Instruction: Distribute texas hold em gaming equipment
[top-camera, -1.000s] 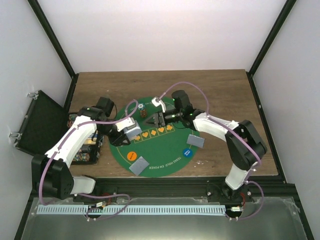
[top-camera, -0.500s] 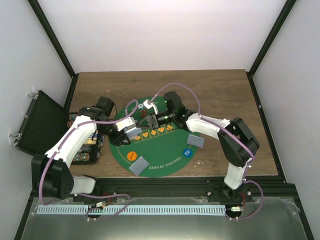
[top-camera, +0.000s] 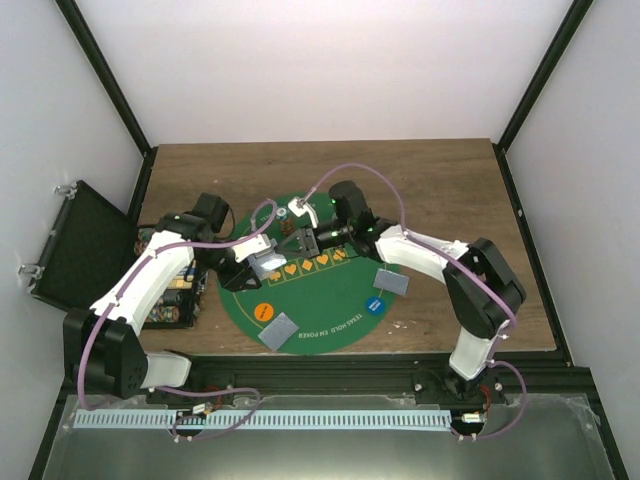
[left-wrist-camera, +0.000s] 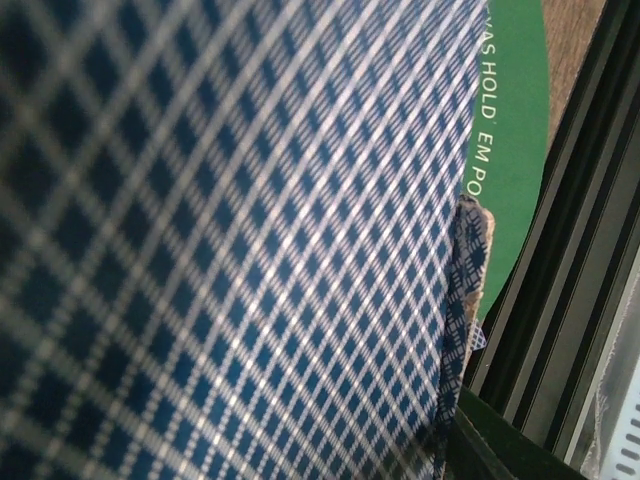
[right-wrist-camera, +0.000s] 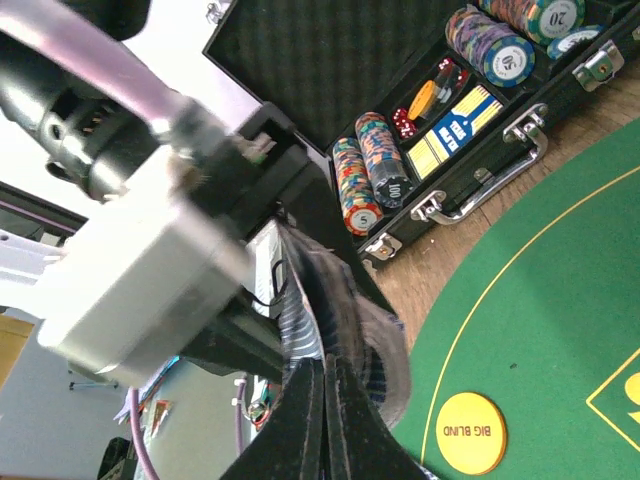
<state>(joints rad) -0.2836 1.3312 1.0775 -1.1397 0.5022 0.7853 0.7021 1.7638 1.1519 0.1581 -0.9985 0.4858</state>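
R pincer (top-camera: 299, 241) nearer deck (top-camera: 268, 263); 2 piles (top-camera: 280, 330) (top-camera: 392, 282)

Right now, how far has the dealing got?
Done: front card pile, right card pile, orange disc and blue disc on the mat. In hand: left gripper holds the deck, right gripper pinches a card off it. Left: probably further hands, and the cased chips.

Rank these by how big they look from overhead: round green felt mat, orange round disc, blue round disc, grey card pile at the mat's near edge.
Round green felt mat
then grey card pile
then orange round disc and blue round disc, which look alike.
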